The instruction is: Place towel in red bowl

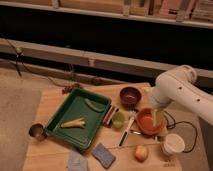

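Observation:
The towel (77,161), a crumpled grey-blue cloth, lies at the table's front edge, left of the middle. The red bowl (146,123) stands on the right part of the table. My white arm reaches in from the right, and my gripper (155,118) hangs over the red bowl's right side. It is far from the towel and I see nothing in it.
A dark maroon bowl (130,95) stands behind the red one. A green tray (60,115) holds a banana (73,123) and a green vegetable (94,105). Nearby are a green cup (118,120), blue sponge (103,155), apple (142,152), white cup (173,144), metal cup (36,131) and cutlery (127,132).

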Available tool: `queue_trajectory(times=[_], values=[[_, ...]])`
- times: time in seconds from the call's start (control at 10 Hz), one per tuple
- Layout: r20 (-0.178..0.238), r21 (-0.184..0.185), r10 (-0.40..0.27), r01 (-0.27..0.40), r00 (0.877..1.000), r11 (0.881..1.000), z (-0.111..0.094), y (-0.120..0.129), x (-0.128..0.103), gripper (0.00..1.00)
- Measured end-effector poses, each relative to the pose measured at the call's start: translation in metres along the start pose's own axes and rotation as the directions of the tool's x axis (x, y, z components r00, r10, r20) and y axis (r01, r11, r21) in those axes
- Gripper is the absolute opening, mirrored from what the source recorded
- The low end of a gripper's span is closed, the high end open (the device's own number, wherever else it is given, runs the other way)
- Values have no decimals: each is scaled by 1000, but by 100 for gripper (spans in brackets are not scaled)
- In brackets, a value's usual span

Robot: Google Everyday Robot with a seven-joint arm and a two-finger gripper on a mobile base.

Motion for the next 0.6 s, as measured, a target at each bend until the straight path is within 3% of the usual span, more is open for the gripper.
queue_trajectory(times=[0.4,0.6], values=[[17,15,-56,55,998,998,33,11,-11,100],[29,24,-89,88,996,996,37,3,-19,100]])
